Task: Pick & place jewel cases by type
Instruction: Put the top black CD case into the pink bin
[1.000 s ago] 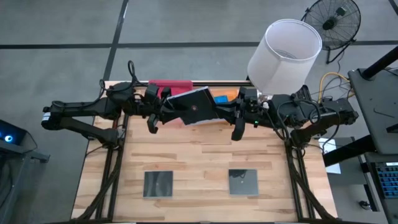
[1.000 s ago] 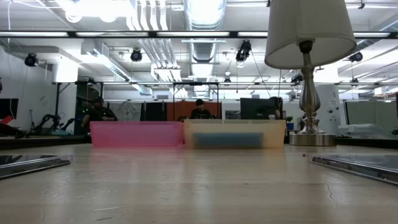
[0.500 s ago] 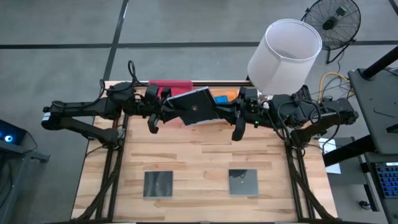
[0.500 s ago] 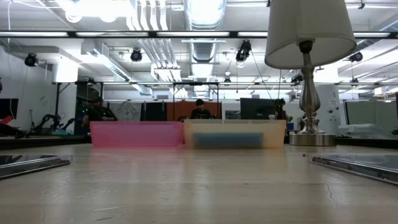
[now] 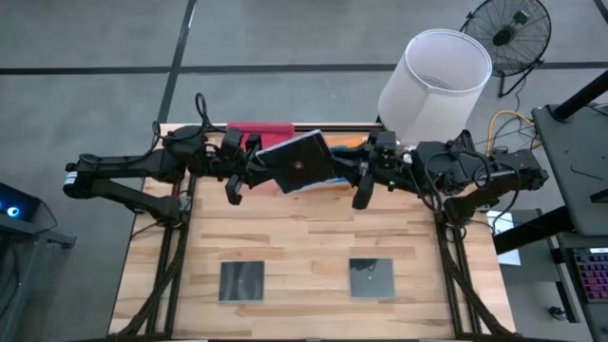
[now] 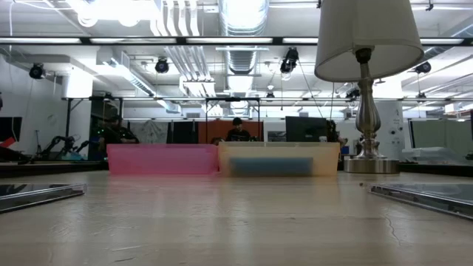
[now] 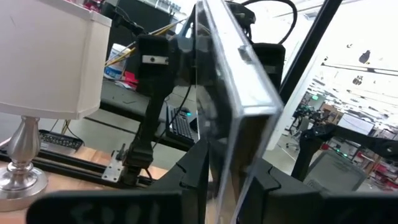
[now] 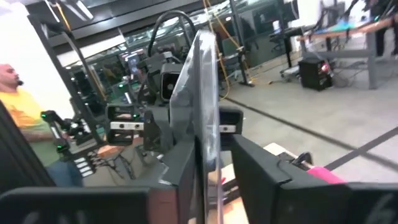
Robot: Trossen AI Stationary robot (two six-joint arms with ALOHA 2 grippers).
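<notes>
A dark square jewel case [image 5: 299, 163] hangs in the air over the far part of the table. My left gripper [image 5: 255, 171] is shut on its left edge. My right gripper [image 5: 350, 174] stands open at the case's right edge [image 8: 205, 112], one finger on each side. Two more dark jewel cases [image 5: 242, 281] [image 5: 371, 277] lie flat on the near half of the table. A blue jewel case [image 6: 273, 166] lies in the orange tray [image 6: 279, 157], beside the pink tray [image 6: 162, 158]. My left gripper pinches the dark case's left edge [image 7: 227, 155] between its two fingers, coming in level from the table's left. The case is lifted clear of the table, its broad face to the front and tilted. My right gripper: a gap shows between the case and one finger [image 8: 261, 174]. Whether the other finger [image 8: 183, 174] touches it, I cannot tell.
A lamp with a white shade [image 5: 434, 85] stands at the far right corner, close to my right arm. The pink tray [image 5: 258, 130] and the orange tray [image 5: 349, 142] line the far edge. The table's middle shows bare wood [image 5: 304, 233]. A person [image 8: 25, 118] stands beyond the table.
The raised dark case has turned slightly in the air and now covers less of the orange tray's blue case. My right hand has rolled a little. The cases on the table have kept still.
</notes>
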